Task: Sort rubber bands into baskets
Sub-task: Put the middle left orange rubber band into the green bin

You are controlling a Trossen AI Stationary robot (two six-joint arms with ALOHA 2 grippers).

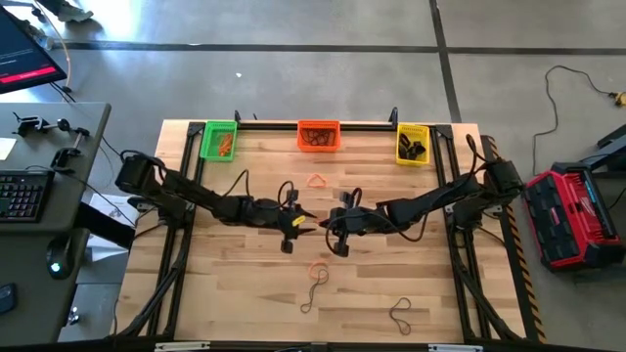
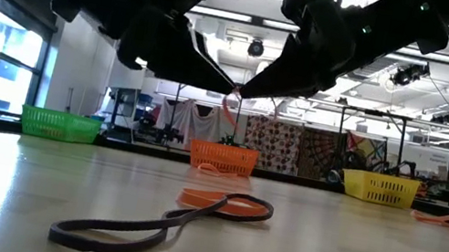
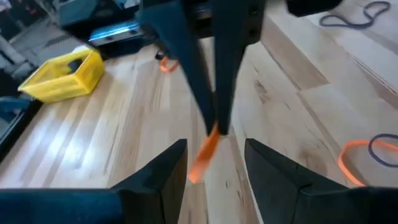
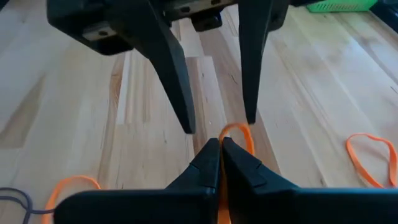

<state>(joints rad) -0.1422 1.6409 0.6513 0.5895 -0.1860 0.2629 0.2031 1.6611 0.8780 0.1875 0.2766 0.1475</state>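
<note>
Nearest the front edge of the table [image 1: 391, 186], a dark rubber band [image 1: 399, 314] is seen lying flat, and a little farther in an orange band [image 1: 318, 268] lies under one end of a long dark band [image 1: 313, 291], the two overlapping so that they would likely have to be separated before either is sorted. Above mid-table the two grippers are brought tip to tip for what appears to be a handover: the right gripper [image 4: 221, 149] is pinched fully closed on a small orange rubber band [image 4: 235, 134], while the left gripper [image 3: 214, 152] stands with its fingers spread wide and nothing between them, the band hanging just ahead of its tips (a reach to grasp it, judged from how the fingers stand apart). The band is held clear of the wood, so that it can be carried without dragging. Just beyond the grippers another orange loop [image 1: 317, 180] rests on bare boards. Along the far edge the green basket [image 1: 219, 140], orange basket [image 1: 319, 135] and yellow basket [image 1: 412, 144] are lined up against the frame rail, well apart from one another, each already holding bands. Open wood lies between the grippers and the orange basket, so a straight path to it appears unobstructed; the side rails leave less room near the corners.
</note>
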